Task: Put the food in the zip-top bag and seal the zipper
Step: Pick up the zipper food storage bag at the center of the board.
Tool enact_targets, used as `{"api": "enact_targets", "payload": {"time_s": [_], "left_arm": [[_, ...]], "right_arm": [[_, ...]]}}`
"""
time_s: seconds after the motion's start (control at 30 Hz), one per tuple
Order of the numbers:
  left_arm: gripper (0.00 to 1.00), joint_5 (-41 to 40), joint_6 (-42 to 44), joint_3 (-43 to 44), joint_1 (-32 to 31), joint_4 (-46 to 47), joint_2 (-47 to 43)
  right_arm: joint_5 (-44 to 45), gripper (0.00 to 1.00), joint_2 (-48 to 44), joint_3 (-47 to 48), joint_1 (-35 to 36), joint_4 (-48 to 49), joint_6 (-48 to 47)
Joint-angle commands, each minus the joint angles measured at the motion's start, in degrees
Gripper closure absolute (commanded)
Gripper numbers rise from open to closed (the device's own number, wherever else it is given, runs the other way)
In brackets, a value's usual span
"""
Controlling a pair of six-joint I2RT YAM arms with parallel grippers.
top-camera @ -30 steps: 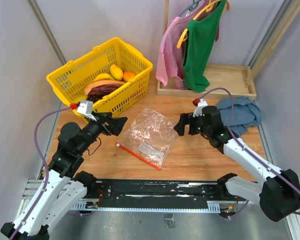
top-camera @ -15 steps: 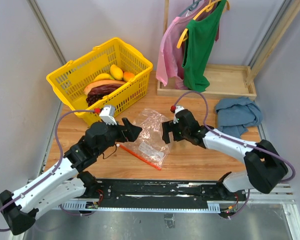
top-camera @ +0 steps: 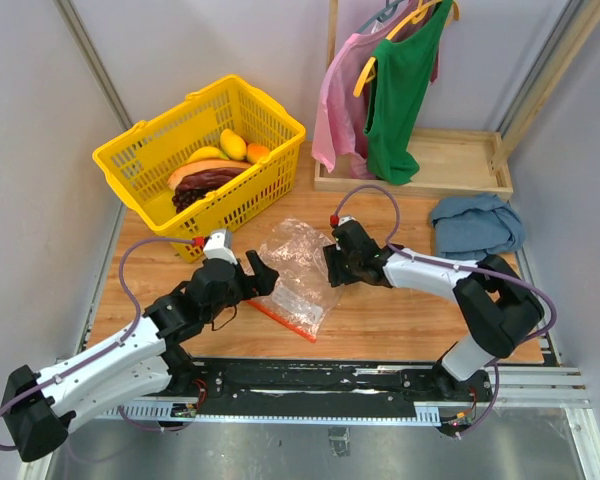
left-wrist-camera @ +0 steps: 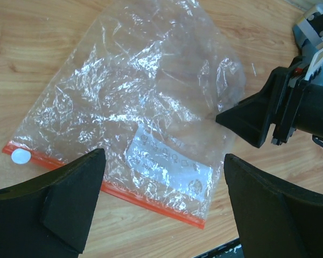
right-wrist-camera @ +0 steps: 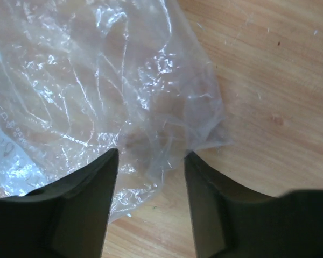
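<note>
The clear crinkly zip-top bag (top-camera: 298,268) lies flat on the wooden table, its red-orange zipper (top-camera: 280,320) along the near edge. My left gripper (top-camera: 261,272) hovers open over the bag's left side. In the left wrist view the bag (left-wrist-camera: 145,102), its white label (left-wrist-camera: 167,164) and the zipper (left-wrist-camera: 107,185) sit between my spread fingers (left-wrist-camera: 54,204). My right gripper (top-camera: 332,267) is at the bag's right corner. In the right wrist view that crumpled corner (right-wrist-camera: 161,134) lies in the gap between the half-closed jaws, unpinched. The food (top-camera: 208,178) rests in the yellow basket (top-camera: 150,150).
Pink and green garments (top-camera: 385,90) hang on a wooden rack with a tray base (top-camera: 450,160) at the back. A blue cloth (top-camera: 475,225) lies at the right. The black rail (top-camera: 310,385) runs along the table's near edge.
Both arms reached inward and down to the bag. The left gripper came over its near left side. The right gripper's jaws narrowed around the right corner.
</note>
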Motion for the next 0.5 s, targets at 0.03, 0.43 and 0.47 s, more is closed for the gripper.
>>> {"api": "enact_targets", "payload": {"time_s": [0.03, 0.43, 0.47], "left_arm": [[0.06, -2.5, -4.3, -0.7, -0.5, 0.4, 0.0], [0.05, -2.5, -11.4, -2.6, -0.5, -0.7, -1.0], [0.05, -2.7, -12.0, -2.8, -0.5, -0.7, -0.7]], "right_arm": [[3.0, 0.68, 0.5, 2.2, 0.4, -3.3, 1.7], [-7.0, 0.99, -11.0, -9.2, -9.8, 6.0, 12.8], [-7.3, 0.99, -11.7, -10.1, -10.6, 6.5, 13.7]]}}
